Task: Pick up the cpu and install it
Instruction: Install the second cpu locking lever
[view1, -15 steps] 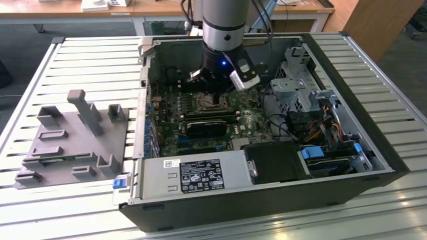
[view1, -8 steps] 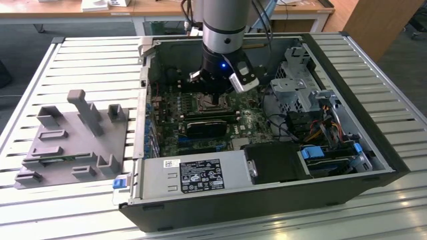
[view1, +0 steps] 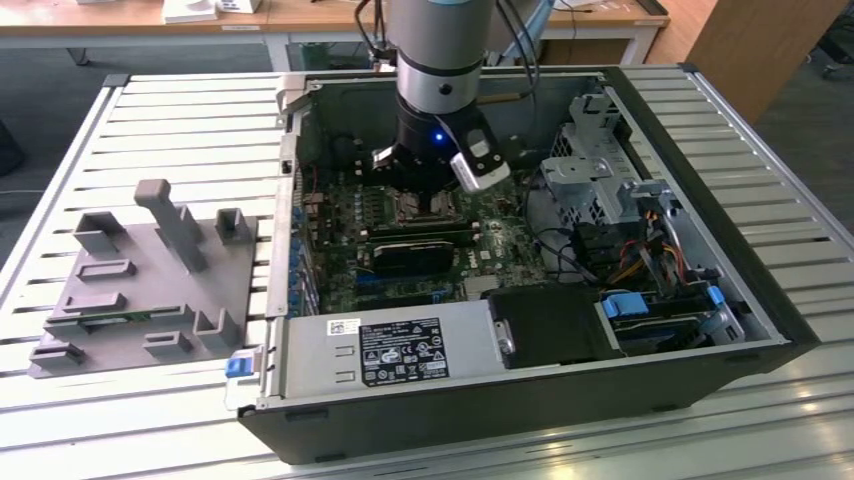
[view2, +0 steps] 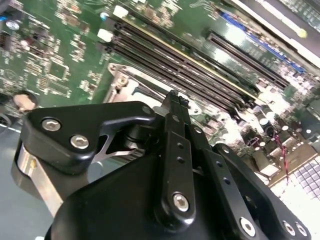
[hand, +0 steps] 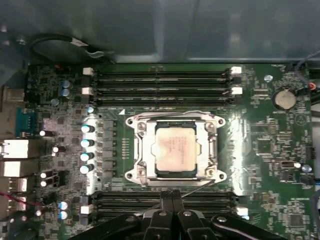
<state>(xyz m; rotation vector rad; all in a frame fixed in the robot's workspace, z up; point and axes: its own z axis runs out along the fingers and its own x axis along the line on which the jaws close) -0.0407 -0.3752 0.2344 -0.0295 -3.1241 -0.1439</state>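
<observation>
The cpu (hand: 175, 150), a square chip with a shiny silver top, lies flat inside the metal frame of the socket (hand: 136, 150) on the green motherboard (hand: 260, 150). In the first wrist view my gripper (hand: 172, 192) hangs just beside the socket's edge, over a bank of memory slots. Its two black fingers are pressed together with nothing between them. The second wrist view shows the shut fingertips (view2: 175, 100) close above the board near the socket frame. In the exterior view the gripper (view1: 424, 195) reaches down into the open computer case (view1: 747, 330) and hides most of the socket.
A grey plastic fixture tray (view1: 147, 290) stands on the slatted table at the exterior view's left. Inside the case are the power supply (view1: 387, 350), a black block (view1: 420, 250) below the socket, a metal drive cage (view1: 601, 170) and cables (view1: 641, 250). Memory slots (hand: 160, 82) flank the socket.
</observation>
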